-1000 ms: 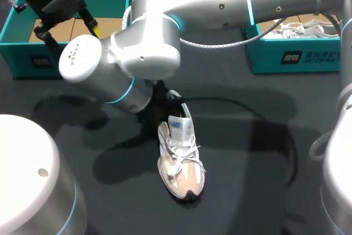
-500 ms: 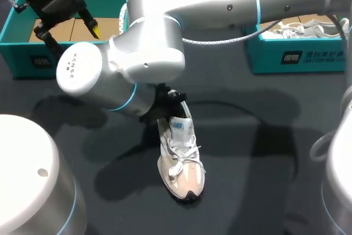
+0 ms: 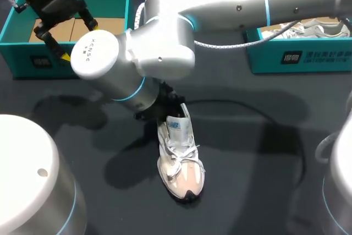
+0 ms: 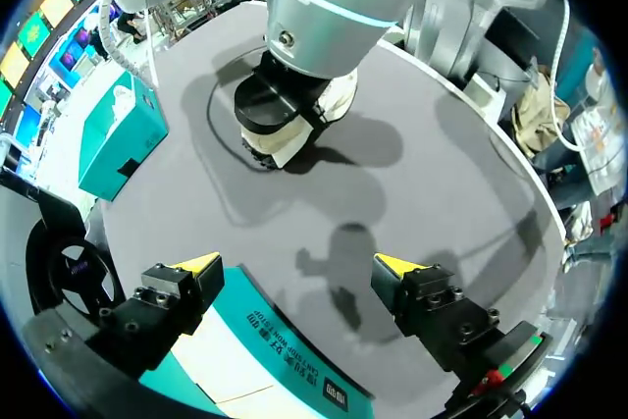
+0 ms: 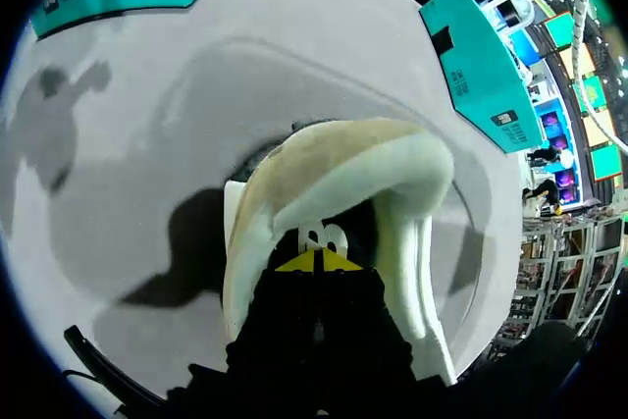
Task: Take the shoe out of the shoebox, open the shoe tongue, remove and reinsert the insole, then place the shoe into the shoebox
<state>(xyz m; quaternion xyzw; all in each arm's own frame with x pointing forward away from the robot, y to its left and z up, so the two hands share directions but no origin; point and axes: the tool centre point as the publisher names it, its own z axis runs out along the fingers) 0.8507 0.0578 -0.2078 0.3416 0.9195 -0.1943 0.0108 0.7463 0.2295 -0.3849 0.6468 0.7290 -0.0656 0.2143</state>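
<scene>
Far left on the tabletop [image 3: 264, 180], the left box [image 3: 33, 53] stands open, teal outside and cardboard-brown inside. The left claw [image 4: 296, 263] hangs over the box's near wall, released, its yellow tips well apart with nothing between them.

Centre: the shoe [image 3: 180, 158] lies on the tabletop on its sole, toe toward the near edge, heel toward the far edge. It is outside both boxes and well apart from each. It is white with a pale beige toe and is laced. The tongue [image 3: 179, 126] stands raised at the shoe's mouth. The right arm [image 3: 165, 48] comes in from the right and crosses above the heel, hiding it in the head view.

The wrist view shows the right claw [image 5: 317, 260] inside the shoe's mouth, clenched, its tips meeting just behind the tongue. Whether it pinches any material cannot be told.

Far right, the right box [image 3: 297, 59] stands open with a second shoe [image 3: 308, 28] inside.
</scene>
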